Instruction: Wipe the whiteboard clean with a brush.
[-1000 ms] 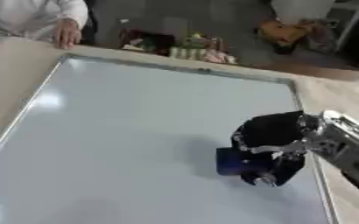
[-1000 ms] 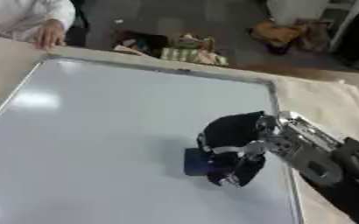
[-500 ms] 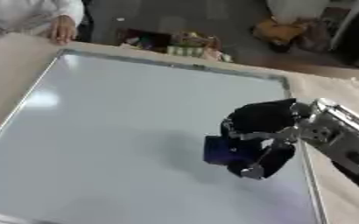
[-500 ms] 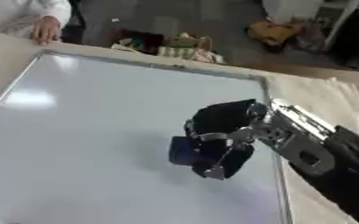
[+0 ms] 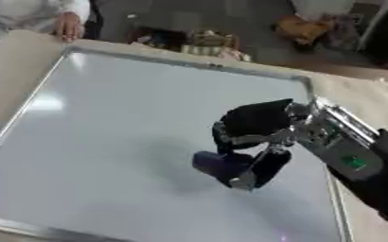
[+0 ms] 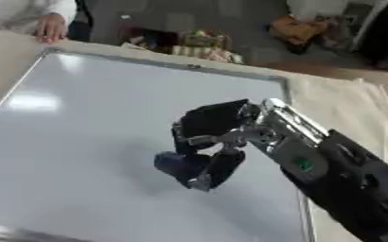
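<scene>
Since a second ago: right hand [image 5: 255,130] and brush [image 5: 220,164] have moved left above the whiteboard [image 5: 123,123], off the right edge and in toward the middle, a little nearer the near edge

Right hand: comes in from the right side, forearm crossing the board's right frame. Fingers curled down round the brush, thumb side underneath; grasping it

Brush: dark blue block, held in the air above the board surface, right of centre, in the near half. Only its left end shows clear of the fingers. Soft shadow under it on the board

Whiteboard: lies flat on the table [image 5: 371,101], silver frame all round, surface pale and glossy, light glare near the far left corner. No marks that I can make out

Table: covered in a cream cloth, showing along the right and left edges of the board

Left hand: not seen in either view

Far left corner: a person's hand [image 5: 66,29] in a white sleeve rests on the table edge, just beyond the board's corner, not touching the frame
</scene>
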`<action>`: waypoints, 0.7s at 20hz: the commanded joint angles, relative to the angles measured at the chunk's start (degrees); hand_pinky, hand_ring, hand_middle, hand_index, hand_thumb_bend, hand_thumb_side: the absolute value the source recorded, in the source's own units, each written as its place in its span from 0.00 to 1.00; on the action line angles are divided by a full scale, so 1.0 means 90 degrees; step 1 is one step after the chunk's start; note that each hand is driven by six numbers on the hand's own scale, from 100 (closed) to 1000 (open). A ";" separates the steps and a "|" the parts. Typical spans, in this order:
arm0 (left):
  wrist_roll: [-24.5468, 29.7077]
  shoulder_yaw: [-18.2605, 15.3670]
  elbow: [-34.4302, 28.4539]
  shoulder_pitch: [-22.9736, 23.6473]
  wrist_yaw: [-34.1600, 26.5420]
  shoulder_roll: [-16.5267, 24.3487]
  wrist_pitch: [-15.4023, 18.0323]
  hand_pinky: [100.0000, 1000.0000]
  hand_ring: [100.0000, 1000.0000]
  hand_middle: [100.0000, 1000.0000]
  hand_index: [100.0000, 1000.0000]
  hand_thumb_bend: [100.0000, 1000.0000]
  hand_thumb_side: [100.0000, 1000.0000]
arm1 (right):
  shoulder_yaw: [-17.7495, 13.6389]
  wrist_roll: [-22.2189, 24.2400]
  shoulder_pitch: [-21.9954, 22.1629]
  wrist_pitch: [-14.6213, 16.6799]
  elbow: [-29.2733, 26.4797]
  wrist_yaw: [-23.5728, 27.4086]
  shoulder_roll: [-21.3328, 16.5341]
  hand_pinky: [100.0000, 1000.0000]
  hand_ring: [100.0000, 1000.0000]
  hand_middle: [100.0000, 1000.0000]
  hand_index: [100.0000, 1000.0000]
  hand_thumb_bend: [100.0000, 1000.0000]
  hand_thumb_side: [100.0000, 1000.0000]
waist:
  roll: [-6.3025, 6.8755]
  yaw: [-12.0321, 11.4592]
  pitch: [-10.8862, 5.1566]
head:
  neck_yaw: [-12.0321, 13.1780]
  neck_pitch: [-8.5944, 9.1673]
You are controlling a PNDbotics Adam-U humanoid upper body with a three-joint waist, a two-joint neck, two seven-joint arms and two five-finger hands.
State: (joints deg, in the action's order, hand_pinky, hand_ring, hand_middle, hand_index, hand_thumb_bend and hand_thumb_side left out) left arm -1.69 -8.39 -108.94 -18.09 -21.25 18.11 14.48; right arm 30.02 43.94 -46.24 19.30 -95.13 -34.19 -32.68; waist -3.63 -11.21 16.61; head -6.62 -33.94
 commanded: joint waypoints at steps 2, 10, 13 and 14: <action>-0.0026 -0.0018 -0.0127 -0.0040 -0.0008 0.0077 -0.0017 0.64 0.61 0.53 0.59 0.22 0.95 | -0.0125 -0.0048 -0.0125 0.0155 0.0219 -0.0343 0.0196 0.44 0.45 0.02 0.13 0.00 0.41 | 0.0035 0.0031 -0.0144 | 0.0053 -0.0155; -0.0033 -0.0012 -0.0143 -0.0049 -0.0012 0.0071 -0.0041 0.64 0.61 0.53 0.59 0.22 0.95 | -0.0154 -0.0146 -0.0073 0.0227 0.0475 -0.0535 0.0471 0.44 0.44 0.01 0.12 0.00 0.40 | 0.0020 0.0039 -0.0155 | 0.0085 -0.0147; -0.0039 -0.0015 -0.0146 -0.0046 -0.0010 0.0064 -0.0046 0.64 0.61 0.53 0.59 0.22 0.95 | -0.0149 -0.0185 -0.0074 0.0214 0.0467 -0.0526 0.0454 0.44 0.44 0.01 0.13 0.00 0.40 | 0.0014 0.0027 -0.0162 | 0.0104 -0.0085; -0.0040 -0.0015 -0.0146 -0.0045 -0.0009 0.0061 -0.0049 0.64 0.61 0.53 0.59 0.22 0.95 | -0.0152 -0.0195 -0.0071 0.0210 0.0460 -0.0514 0.0450 0.44 0.44 0.01 0.13 0.00 0.40 | 0.0013 0.0025 -0.0162 | 0.0108 -0.0071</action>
State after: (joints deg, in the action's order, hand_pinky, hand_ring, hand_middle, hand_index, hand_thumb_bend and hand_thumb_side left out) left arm -1.97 -8.37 -109.23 -18.12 -21.38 18.10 14.19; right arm 29.35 42.32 -46.28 21.07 -90.48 -38.47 -27.94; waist -3.82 -10.94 16.50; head -5.86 -35.07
